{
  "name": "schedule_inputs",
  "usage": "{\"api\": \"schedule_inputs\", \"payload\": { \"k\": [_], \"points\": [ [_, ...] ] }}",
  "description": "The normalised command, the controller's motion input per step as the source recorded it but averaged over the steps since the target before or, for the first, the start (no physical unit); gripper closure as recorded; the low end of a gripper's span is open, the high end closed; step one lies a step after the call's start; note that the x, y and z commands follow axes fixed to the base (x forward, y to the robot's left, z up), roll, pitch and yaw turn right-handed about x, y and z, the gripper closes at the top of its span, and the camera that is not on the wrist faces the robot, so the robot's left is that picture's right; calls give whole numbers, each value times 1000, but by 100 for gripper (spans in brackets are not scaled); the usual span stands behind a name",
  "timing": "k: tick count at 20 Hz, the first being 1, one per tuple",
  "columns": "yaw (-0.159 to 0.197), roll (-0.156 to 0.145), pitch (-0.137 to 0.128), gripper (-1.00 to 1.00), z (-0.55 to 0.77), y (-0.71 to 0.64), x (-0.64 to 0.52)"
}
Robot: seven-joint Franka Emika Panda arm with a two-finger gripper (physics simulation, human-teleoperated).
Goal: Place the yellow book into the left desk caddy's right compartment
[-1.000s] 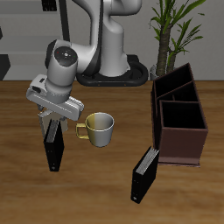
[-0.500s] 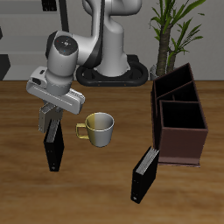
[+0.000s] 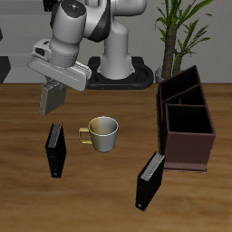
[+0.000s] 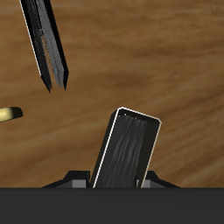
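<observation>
My gripper [image 3: 53, 88] is shut on the yellow book [image 3: 51, 98], a thin tan-grey book that I hold upright in the air, above and behind a black book. In the wrist view the yellow book [image 4: 128, 149] stands up between my fingers, with my gripper [image 4: 118, 180] at its top. The left desk caddy [image 3: 187, 136], a dark maroon open box with inner dividers, stands across the table, well apart from my gripper.
A black book [image 3: 56, 150] stands on the table below my gripper; it also shows in the wrist view [image 4: 45, 44]. A yellow and white mug [image 3: 103, 133] sits beside it. A second black book [image 3: 149, 179] stands near the caddy's front. A potted plant [image 3: 178, 27] stands behind the caddy.
My gripper has risen from table level beside the black book and moved back, lifting the yellow book with it. The black book stayed on the table.
</observation>
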Motion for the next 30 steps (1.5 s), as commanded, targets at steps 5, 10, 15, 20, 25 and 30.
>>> {"api": "schedule_inputs", "payload": {
  "k": [5, 10, 15, 20, 25, 30],
  "points": [
    [31, -6, -45, 100, 465, 254, -184],
    [22, 5, -38, 100, 409, 311, 3],
    [50, 31, -33, 100, 325, 473, 209],
    [5, 20, 2, 100, 154, 343, 200],
    [27, 62, -19, 100, 187, 575, 231],
    [16, 42, -14, 100, 161, 601, 265]
  ]
}}
